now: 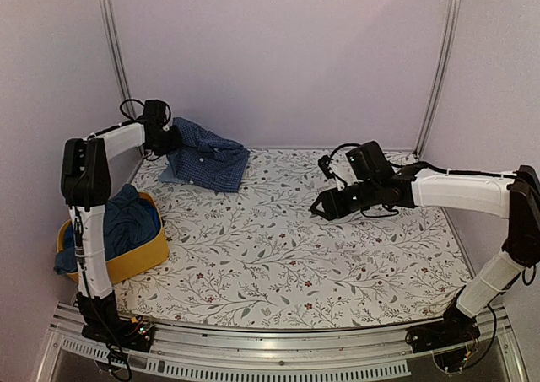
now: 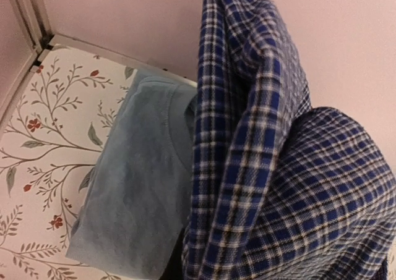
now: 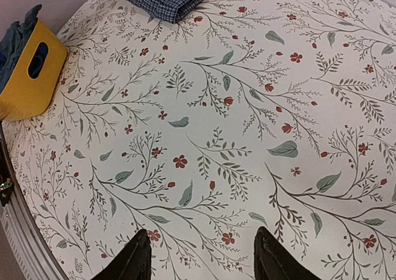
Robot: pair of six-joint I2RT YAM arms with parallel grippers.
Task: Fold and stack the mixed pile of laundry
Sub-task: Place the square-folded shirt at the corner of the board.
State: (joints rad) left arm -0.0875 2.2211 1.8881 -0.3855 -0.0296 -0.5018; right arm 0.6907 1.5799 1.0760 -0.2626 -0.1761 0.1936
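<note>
1. From above, the left claw was seen closed on an edge of the checked shirt, at the far left corner of the counter. Darker blue clothes were heaped in the yellow basket. The right claw was held above the counter, well apart from the shirt.
2. At the left wrist, the checked shirt was seen lifted, partly covering the folded light blue T-shirt.
3. At the right wrist, the fingers were seen moderately parted, nothing between them.
</note>
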